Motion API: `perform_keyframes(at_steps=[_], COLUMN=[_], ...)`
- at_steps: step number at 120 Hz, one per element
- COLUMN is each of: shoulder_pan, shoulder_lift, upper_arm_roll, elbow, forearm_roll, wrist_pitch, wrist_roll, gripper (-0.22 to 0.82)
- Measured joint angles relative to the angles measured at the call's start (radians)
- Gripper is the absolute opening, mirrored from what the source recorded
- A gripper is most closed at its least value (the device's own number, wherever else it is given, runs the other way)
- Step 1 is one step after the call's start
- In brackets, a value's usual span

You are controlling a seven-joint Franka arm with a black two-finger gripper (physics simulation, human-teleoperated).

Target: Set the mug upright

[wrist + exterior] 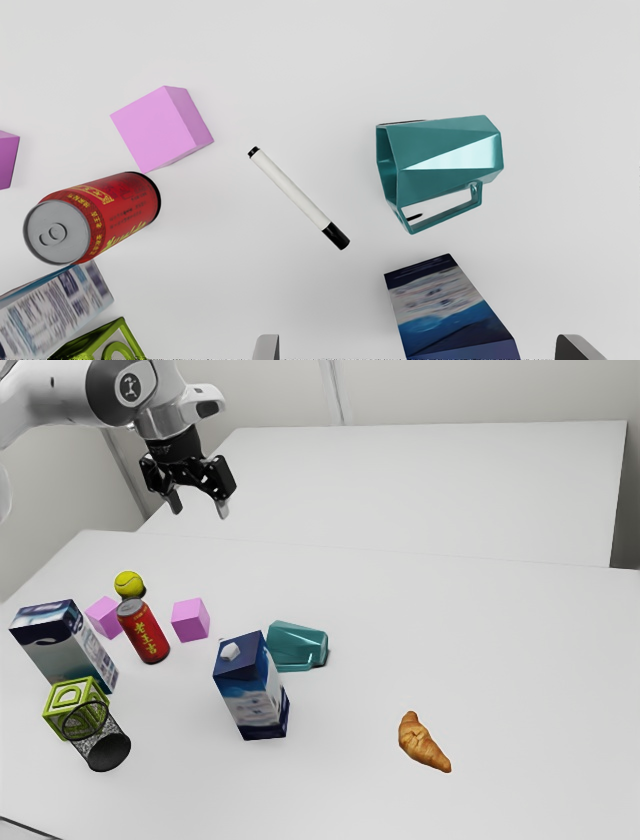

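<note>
Tbh the tool (199,512) is up high with its fingers wide apart, the faceted teal mug (440,155) is on its side on the table (520,650), and a low approach could easily topple that tall blue-and-white carton (250,698) standing near it.

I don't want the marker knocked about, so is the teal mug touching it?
Apart: the wrist view shows a strip of tabletop between the teal mug and the white marker.
</note>
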Motion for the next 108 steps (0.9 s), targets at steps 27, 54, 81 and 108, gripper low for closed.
perform_keyframes(at_steps=[27,54,81,108], shoulder_pan=[-0.002,0.005,0.038,0.065], shoulder_lift=[0.000,-0.005,-0.002,-0.019], upper_arm_roll=[0.001,0.000,-0.005,-0.007], elbow=[-0.002,-0.020,-0.116,-0.302], forearm_roll=[-0.008,-0.040,-0.102,-0.214], wrist_pitch=[-0.014,-0.029,0.004,0.167], wrist_roll=[-0.035,-0.058,-0.074,-0.034], gripper=[0.60,0.60,0.60,0.60])
